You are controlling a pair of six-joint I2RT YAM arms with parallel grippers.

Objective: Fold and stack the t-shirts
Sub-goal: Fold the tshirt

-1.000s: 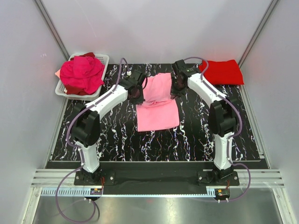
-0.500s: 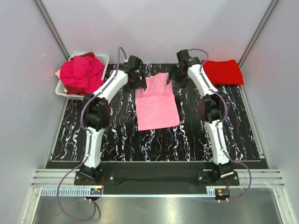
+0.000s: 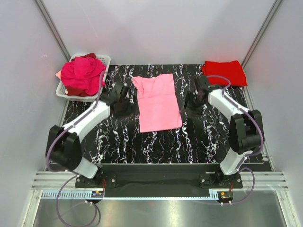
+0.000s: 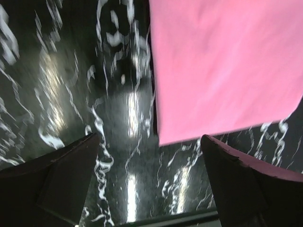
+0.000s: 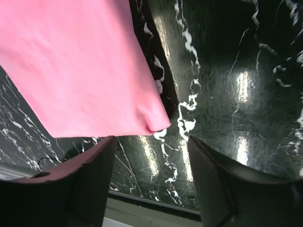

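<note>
A light pink t-shirt (image 3: 158,101) lies flat as a long folded strip in the middle of the black marbled mat (image 3: 142,142). My left gripper (image 3: 121,104) hovers just left of it, open and empty. In the left wrist view the pink t-shirt (image 4: 222,66) has its corner ahead of my right-hand finger, and the left gripper (image 4: 149,161) has only mat between its jaws. My right gripper (image 3: 191,101) hangs just right of the shirt, open. In the right wrist view the pink t-shirt's (image 5: 80,71) corner lies just ahead of the right gripper (image 5: 151,161). A folded bright red t-shirt (image 3: 225,72) rests at the back right.
A white mesh basket (image 3: 105,59) at the back left holds a heap of magenta and dark red t-shirts (image 3: 82,75). White walls close in the mat on three sides. The arm bases stand on the rail at the near edge.
Both grippers opened and let go of the pink t-shirt's far end, which now lies spread flat. Both arms drew back from the far edge to either side of the shirt.
</note>
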